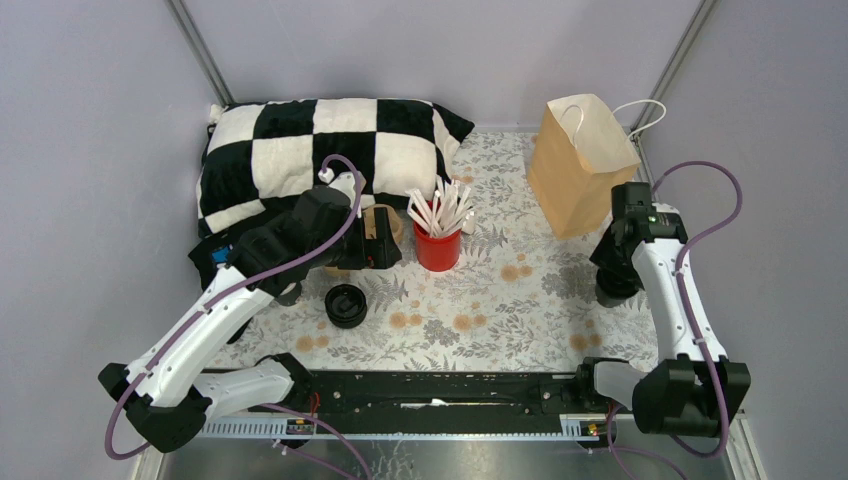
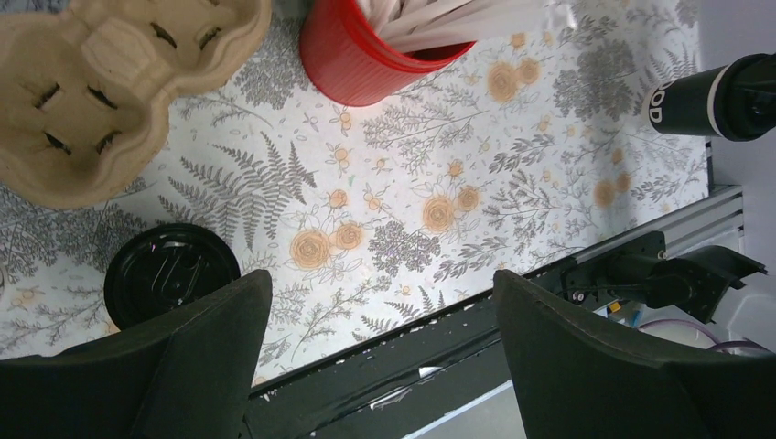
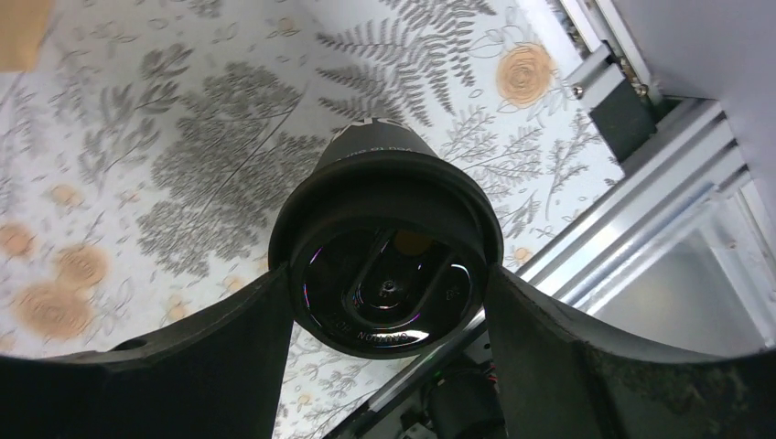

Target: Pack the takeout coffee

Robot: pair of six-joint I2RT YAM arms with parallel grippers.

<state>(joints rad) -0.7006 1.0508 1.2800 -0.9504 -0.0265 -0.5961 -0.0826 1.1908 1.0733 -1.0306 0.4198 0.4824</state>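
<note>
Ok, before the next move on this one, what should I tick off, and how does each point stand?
1. Right fingers closed on the dark paper cup with round black plastic lid: ok, both press its rim.
2. That cup lifted off the floral tablecloth: cannot tell.
3. Brown paper bag standing upright: ok.
4. Bag mouth open wide enough: cannot tell.
5. Second black-lidded dark cup upright, lid on: ok.
6. Left fingers open, holding nothing: ok.
</note>
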